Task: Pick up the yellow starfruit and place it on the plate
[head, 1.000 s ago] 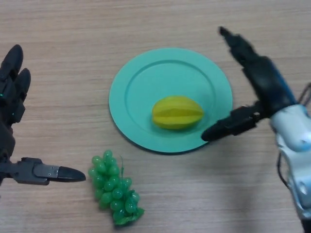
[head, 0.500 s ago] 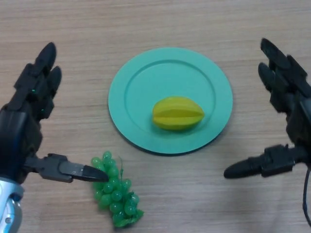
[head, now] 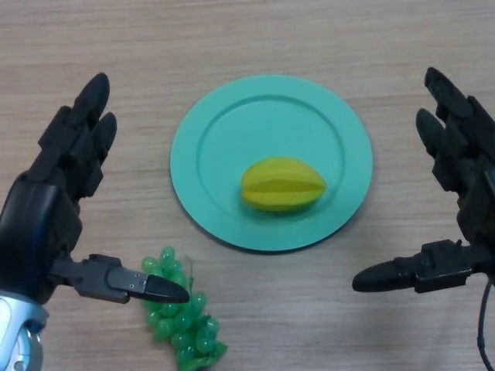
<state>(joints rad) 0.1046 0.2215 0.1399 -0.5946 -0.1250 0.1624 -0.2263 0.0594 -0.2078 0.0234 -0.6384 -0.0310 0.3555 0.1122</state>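
Note:
The yellow starfruit lies on the green plate, a little right of its centre and toward the near rim. My right hand hangs open at the right edge, clear of the plate, its thumb pointing left below the rim. At the left my left hand is open too, fingers stretched up and thumb reaching right over the grapes. Neither hand touches the starfruit.
A bunch of green grapes lies on the wooden table in front of the plate's left side, right under my left thumb.
My right hand pulled back from the plate to the right edge. My left hand came further in from the left, its thumb now over the grapes. The starfruit stayed put.

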